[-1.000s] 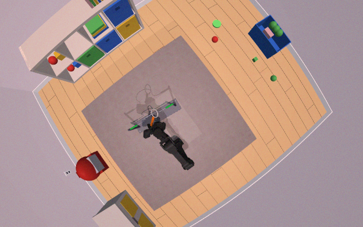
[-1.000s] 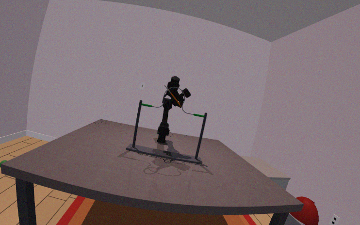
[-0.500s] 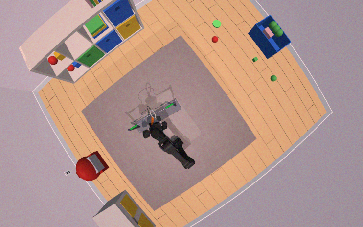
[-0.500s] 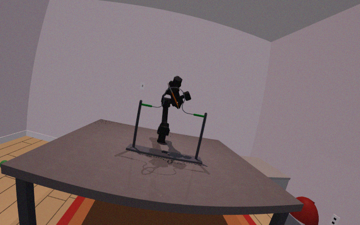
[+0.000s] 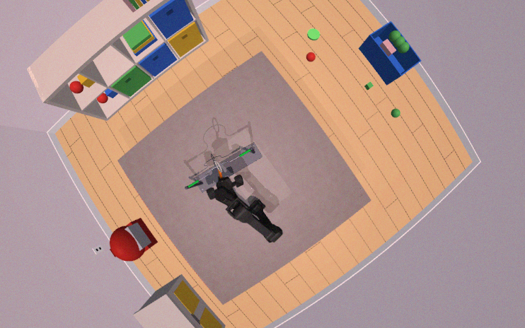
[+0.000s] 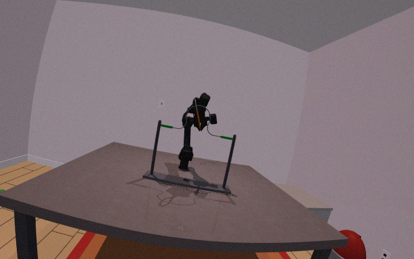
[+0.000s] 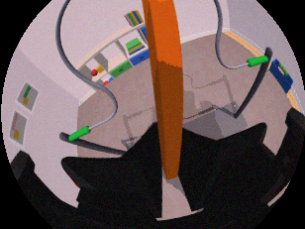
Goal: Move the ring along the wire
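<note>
I have the gripper [image 7: 172, 188] clamped on the orange handle [image 7: 163, 66], which runs up the centre of the wrist view. The ring [image 6: 196, 113] sits mid-span at the hump of the grey wire [image 7: 79, 10], between the green parts [image 7: 257, 61], so I judge the upright handle helps clearance.

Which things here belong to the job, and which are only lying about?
For the job:
- orange handle, held in the shut gripper
- ring
- wire
- green ends
- posts

Lying about:
- shelf
- blue box
- balls on the floor
</note>
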You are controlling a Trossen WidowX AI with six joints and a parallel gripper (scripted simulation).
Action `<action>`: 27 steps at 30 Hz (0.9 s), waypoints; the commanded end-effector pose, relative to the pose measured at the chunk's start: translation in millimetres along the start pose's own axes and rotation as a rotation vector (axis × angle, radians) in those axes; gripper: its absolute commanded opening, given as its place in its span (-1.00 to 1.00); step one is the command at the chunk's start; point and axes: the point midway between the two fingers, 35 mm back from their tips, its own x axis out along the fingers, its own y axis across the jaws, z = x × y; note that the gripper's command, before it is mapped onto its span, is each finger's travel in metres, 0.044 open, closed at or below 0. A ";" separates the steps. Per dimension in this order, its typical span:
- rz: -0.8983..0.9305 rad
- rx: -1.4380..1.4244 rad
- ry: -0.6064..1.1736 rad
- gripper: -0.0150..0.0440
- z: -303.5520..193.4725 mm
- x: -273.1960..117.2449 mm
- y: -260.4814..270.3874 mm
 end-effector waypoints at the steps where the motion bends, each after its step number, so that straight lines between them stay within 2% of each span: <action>1: -0.051 -0.059 0.000 -1.00 -0.3 3.0 -3.7; 27: -0.313 -0.373 -0.047 -1.00 4.1 1.9 -24.5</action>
